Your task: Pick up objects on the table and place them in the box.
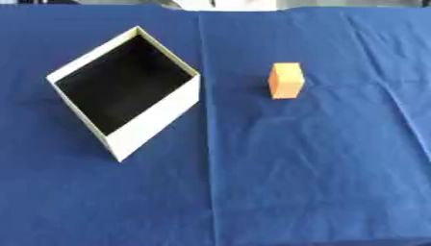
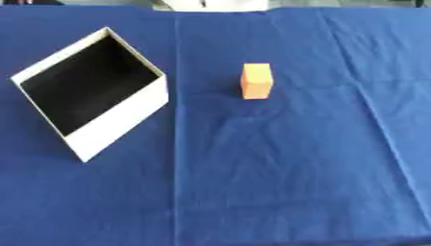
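Observation:
An orange block [image 1: 285, 80] stands upright on the blue tablecloth [image 1: 320, 158], right of centre. To its left sits a white box [image 1: 156, 120] with a dark inside, turned so one corner points toward me. Nothing shows inside the box. Neither of my hands appears in either eye view.
The blue cloth covers the whole table and has a crease running down the middle. A white object [image 2: 215, 5] shows at the far edge beyond the cloth.

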Controlling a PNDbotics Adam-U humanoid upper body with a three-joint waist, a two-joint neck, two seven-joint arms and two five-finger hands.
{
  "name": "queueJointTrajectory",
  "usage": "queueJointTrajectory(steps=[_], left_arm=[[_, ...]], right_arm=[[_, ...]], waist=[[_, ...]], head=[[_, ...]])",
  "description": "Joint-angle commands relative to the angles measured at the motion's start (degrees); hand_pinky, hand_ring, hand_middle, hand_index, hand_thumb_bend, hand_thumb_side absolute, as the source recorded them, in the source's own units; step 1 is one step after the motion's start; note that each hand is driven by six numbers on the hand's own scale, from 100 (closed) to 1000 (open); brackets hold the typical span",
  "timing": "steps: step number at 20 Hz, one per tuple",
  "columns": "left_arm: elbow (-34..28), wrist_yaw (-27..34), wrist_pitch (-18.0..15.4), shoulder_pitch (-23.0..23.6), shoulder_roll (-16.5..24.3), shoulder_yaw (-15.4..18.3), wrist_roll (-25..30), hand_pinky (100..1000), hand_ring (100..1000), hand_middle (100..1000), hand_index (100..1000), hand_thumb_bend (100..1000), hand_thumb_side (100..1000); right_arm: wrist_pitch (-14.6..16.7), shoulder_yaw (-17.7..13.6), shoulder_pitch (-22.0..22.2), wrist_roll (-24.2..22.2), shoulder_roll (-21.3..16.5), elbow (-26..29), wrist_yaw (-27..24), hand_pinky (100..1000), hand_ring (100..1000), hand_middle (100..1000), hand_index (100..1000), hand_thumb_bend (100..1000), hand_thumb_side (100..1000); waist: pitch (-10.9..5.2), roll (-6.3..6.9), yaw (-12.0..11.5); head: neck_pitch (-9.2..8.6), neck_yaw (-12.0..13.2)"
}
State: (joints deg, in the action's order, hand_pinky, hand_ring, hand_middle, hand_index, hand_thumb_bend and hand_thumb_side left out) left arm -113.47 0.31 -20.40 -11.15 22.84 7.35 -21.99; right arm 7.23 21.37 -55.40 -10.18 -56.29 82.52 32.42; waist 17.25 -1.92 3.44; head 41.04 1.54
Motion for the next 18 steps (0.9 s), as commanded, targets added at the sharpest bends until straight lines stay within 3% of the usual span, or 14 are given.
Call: queueJointTrajectory(steps=[1, 7, 11, 15, 18], left_arm=[[-1.1, 0.3, 0.0, -0.7, 1.6, -0.1, 0.5, 417, 547, 619, 689, 155, 633], [-1.1, 0.8, 0.3, -0.8, 1.3, -0.3, 0.8, 417, 547, 619, 688, 151, 636], [-1.1, 1.0, 0.5, -0.8, 1.1, -0.4, 0.9, 416, 546, 619, 688, 148, 639], [-1.1, 1.2, 0.7, -0.7, 0.9, -0.4, 1.1, 416, 546, 618, 688, 144, 641], [-1.1, 1.3, 0.8, -0.9, 0.7, -0.5, 1.1, 416, 546, 618, 688, 143, 641]], right_arm=[[1.9, 0.9, -3.1, -2.9, 0.6, -4.5, 3.2, 939, 989, 983, 969, 271, 827], [4.8, 2.4, -7.8, -8.0, 6.4, -12.8, 8.3, 944, 998, 984, 987, 331, 801], [8.1, 2.6, -10.3, -11.4, 9.9, -18.3, 11.2, 944, 998, 978, 996, 379, 719], [11.4, 2.8, -13.1, -14.7, 13.0, -23.7, 9.8, 938, 982, 958, 1000, 405, 567], [13.7, 3.4, -15.1, -17.0, 15.3, -27.4, 8.0, 934, 963, 937, 1000, 358, 450]], waist=[[-1.09, -0.11, 0.0], [-1.3, -0.38, 0.0], [-1.28, -0.38, -0.1], [-1.24, -0.41, 0.0], [-1.28, -0.33, 0.0]], head=[[-0.16, -0.2], [-0.14, -0.3], [-0.25, -0.3], [-0.27, -0.4], [-0.19, -0.8]])
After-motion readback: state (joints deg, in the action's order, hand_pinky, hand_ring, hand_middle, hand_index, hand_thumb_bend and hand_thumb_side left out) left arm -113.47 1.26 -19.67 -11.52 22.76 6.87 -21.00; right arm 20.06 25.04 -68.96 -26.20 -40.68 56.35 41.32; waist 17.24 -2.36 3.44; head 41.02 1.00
